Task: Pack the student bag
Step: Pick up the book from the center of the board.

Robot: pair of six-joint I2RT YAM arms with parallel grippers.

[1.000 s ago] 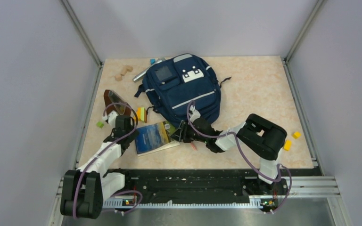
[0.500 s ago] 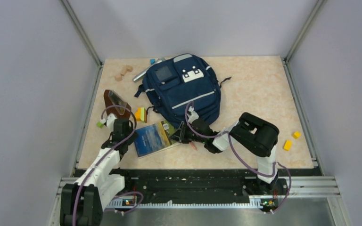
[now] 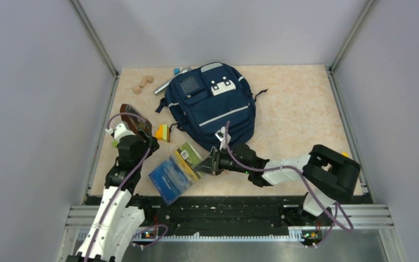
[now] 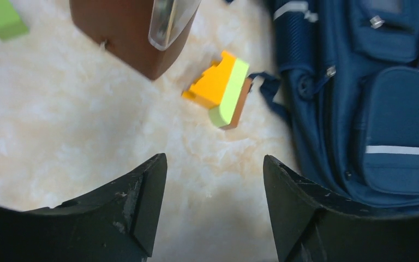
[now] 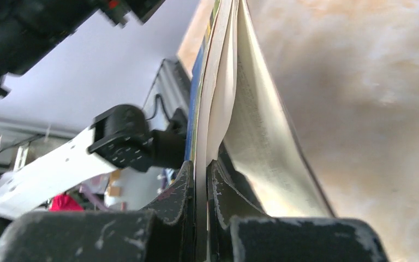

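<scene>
Left arm reaches forward on the left side, left gripper (image 3: 142, 143) tilted downward, fingers (image 4: 136, 202) spread wide. Right arm stretches low toward the left, right gripper (image 3: 213, 162) fingers (image 5: 183, 185) pinched tight on a book (image 3: 173, 170).

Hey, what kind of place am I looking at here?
Probably a lab robot workcell, not a classroom: plain grey panel walls enclose a small table, a left arm and right arm are bolted to a rail at its near edge, and a student bag lies on it.
</scene>
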